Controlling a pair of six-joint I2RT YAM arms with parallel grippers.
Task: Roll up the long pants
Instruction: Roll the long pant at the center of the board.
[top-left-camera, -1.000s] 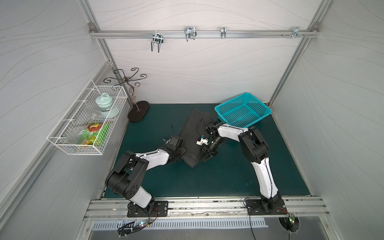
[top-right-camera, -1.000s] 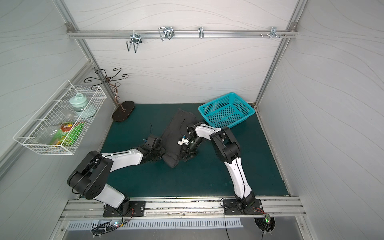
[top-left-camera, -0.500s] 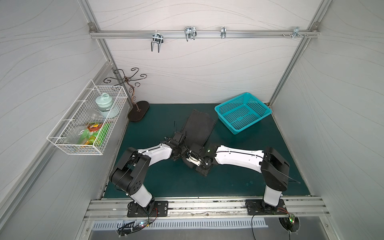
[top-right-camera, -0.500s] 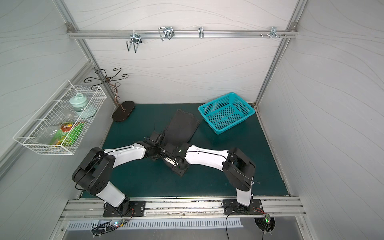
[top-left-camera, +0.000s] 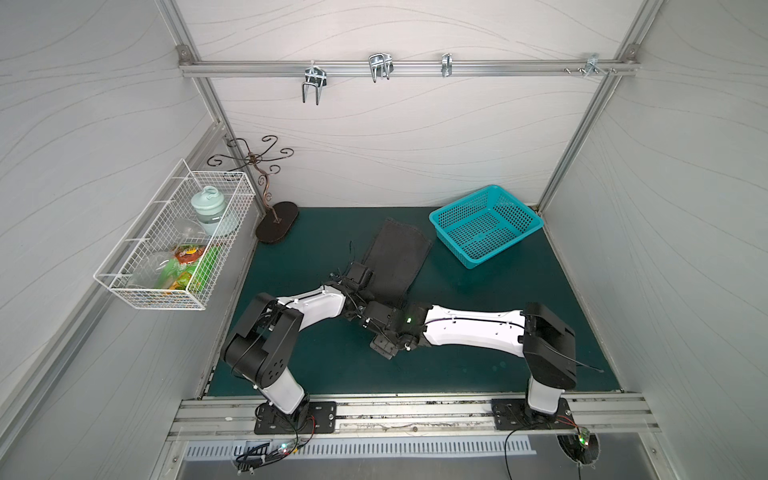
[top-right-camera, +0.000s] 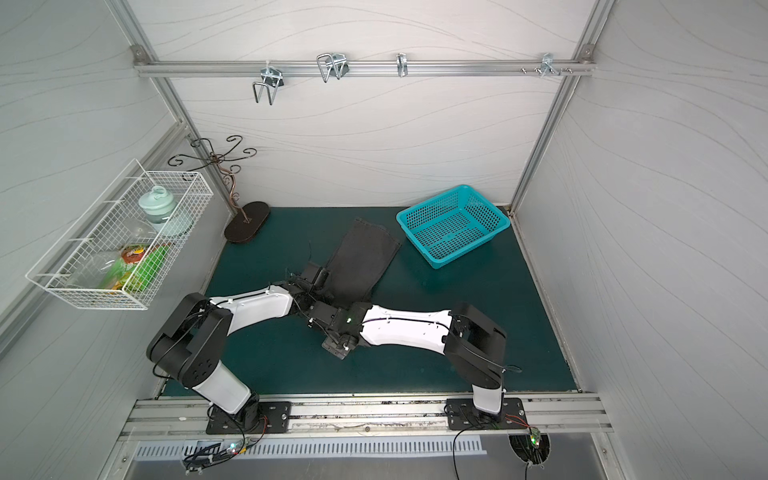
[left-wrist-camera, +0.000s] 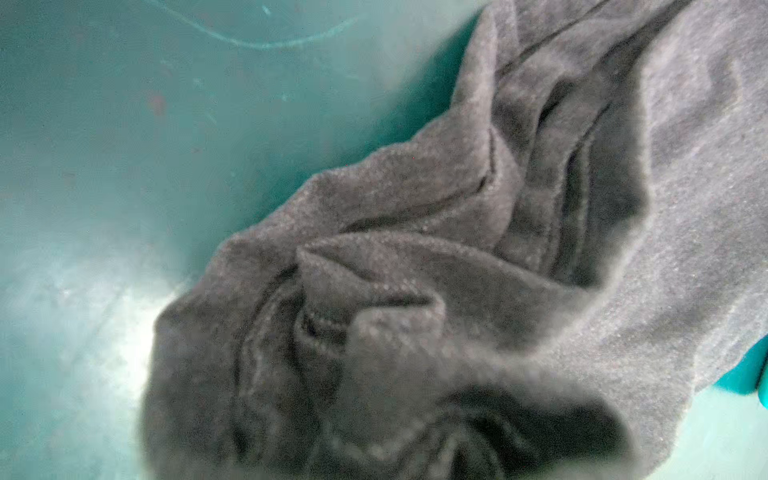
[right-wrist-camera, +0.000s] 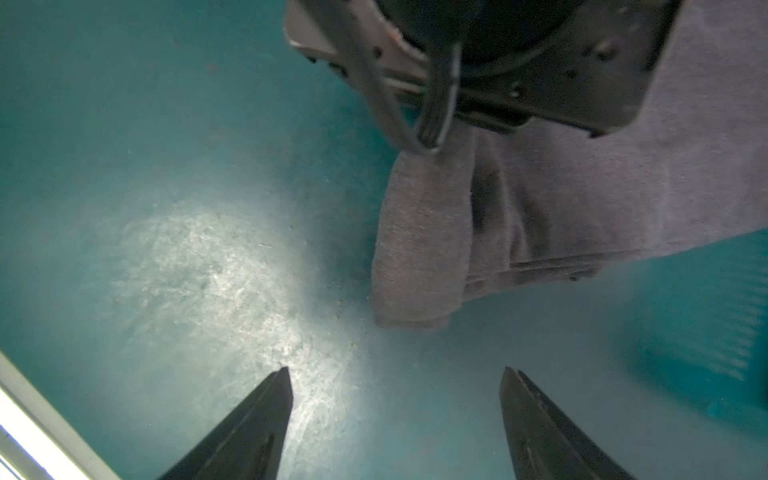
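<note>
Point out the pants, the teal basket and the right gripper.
pants (top-left-camera: 395, 262): in a top view, flat middle of the cloth.
teal basket (top-left-camera: 484, 226): in a top view, bare mesh floor.
right gripper (right-wrist-camera: 395, 370): right wrist view, midway between its fingertips.

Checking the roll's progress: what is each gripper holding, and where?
Left gripper pinches the long pants at their bunched near end; right gripper open, empty.

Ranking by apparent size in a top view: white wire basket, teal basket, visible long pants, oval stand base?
1. white wire basket, though mounted nearer the camera.
2-3. teal basket and long pants: too alike to rank; arms cover some cloth.
4. oval stand base.
</note>
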